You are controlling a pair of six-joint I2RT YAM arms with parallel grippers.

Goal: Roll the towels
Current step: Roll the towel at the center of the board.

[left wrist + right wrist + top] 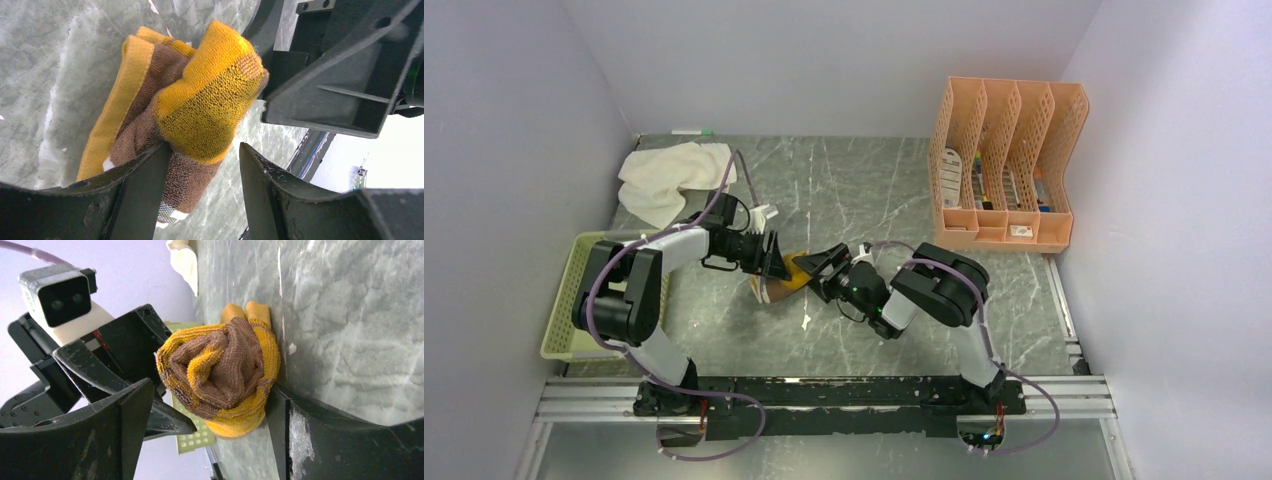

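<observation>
both grippers flank the rolled brown towel (210,100) mid-table, neither clamped on it.
brown towel with mustard edging lies on the grey marbled table (874,190) as a loose roll, its spiral end facing the right wrist camera. left gripper (205,150) has jaws apart around one end of the roll, cloth against one finger and a gap at the other. right gripper (211,387) comes from the opposite side, jaws wide apart, one finger touching the roll; whether it presses or only brushes is hard to tell. cream towel (669,180) sits crumpled at the back left, well apart. green basket (564,300) at the left edge, orange file rack (1009,165) at back right.
</observation>
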